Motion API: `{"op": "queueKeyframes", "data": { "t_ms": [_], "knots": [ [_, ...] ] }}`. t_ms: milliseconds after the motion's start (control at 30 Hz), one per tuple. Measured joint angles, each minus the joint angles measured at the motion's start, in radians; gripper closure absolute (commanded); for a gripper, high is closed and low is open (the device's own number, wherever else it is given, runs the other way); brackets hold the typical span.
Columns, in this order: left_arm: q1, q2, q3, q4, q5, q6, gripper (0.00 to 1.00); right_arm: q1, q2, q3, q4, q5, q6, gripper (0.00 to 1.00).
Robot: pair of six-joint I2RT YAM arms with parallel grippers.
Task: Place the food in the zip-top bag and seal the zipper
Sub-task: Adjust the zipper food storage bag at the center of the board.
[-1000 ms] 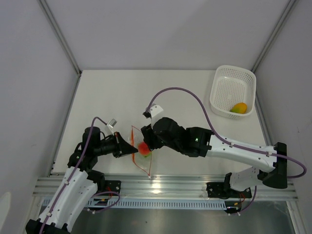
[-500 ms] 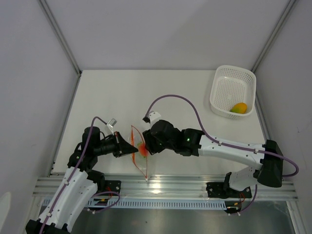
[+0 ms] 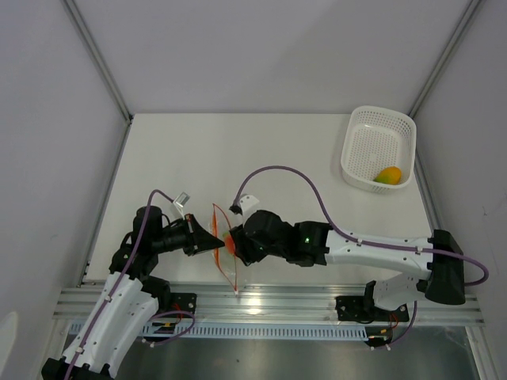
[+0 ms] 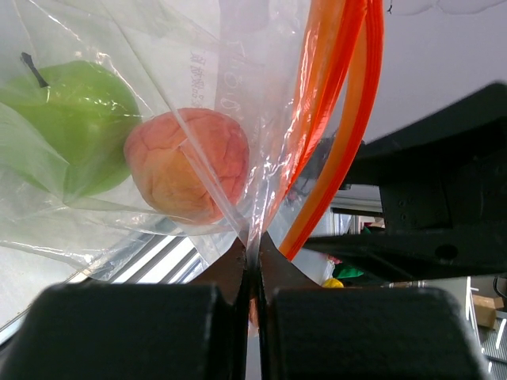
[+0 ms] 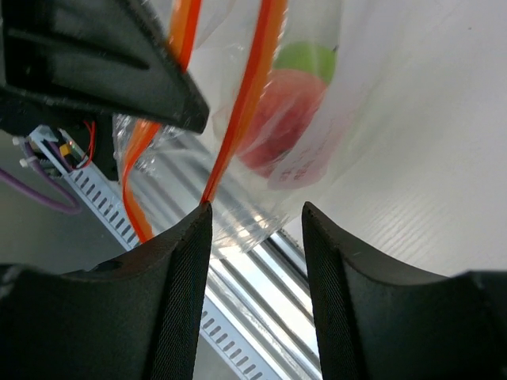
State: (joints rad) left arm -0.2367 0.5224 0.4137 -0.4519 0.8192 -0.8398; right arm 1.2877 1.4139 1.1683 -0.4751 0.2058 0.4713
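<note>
White tabletop (image 3: 238, 150), pale panels around it. Nearest, the left gripper (image 4: 253, 257) is pinched tight on the clear film of the zip-top bag (image 4: 214, 47). Just past its fingertips, inside the bag, sits the red-orange fruit (image 4: 186, 162), with the lime-green ball (image 4: 75, 123) beside it. The zipper (image 4: 337, 71) runs on the other side, its two strands apart. The right gripper (image 5: 255, 218) faces in from across the bag, fingers parted, one strand ending at a tip. Far off beyond the right arm, the yellow-orange piece (image 3: 387, 175) lies in the white basket (image 3: 368, 150)
</note>
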Motion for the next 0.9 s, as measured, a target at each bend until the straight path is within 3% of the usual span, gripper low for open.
{"op": "queueKeyframes", "data": {
  "t_ms": [300,500,600,633,700,900],
  "knots": [
    [0.000,-0.001,0.000,0.000,0.004,0.000,1.00,0.123,-0.042,-0.077,0.046,0.047,0.034,0.48],
    [0.000,-0.009,0.000,0.001,0.006,0.000,0.99,0.126,-0.043,-0.097,0.061,0.076,0.064,0.55],
    [0.000,-0.014,0.000,-0.001,0.006,0.000,0.99,0.124,-0.029,-0.097,0.062,0.092,0.076,0.71],
    [0.000,-0.017,0.000,-0.002,0.006,0.000,1.00,0.123,-0.019,-0.097,0.061,0.095,0.078,0.84],
    [0.000,-0.022,0.000,-0.006,0.007,0.001,0.99,0.122,-0.002,-0.097,0.061,0.099,0.087,0.97],
    [0.000,-0.022,0.016,-0.040,0.006,0.004,0.99,0.122,0.009,-0.076,0.027,0.135,0.090,1.00]
  ]
}}
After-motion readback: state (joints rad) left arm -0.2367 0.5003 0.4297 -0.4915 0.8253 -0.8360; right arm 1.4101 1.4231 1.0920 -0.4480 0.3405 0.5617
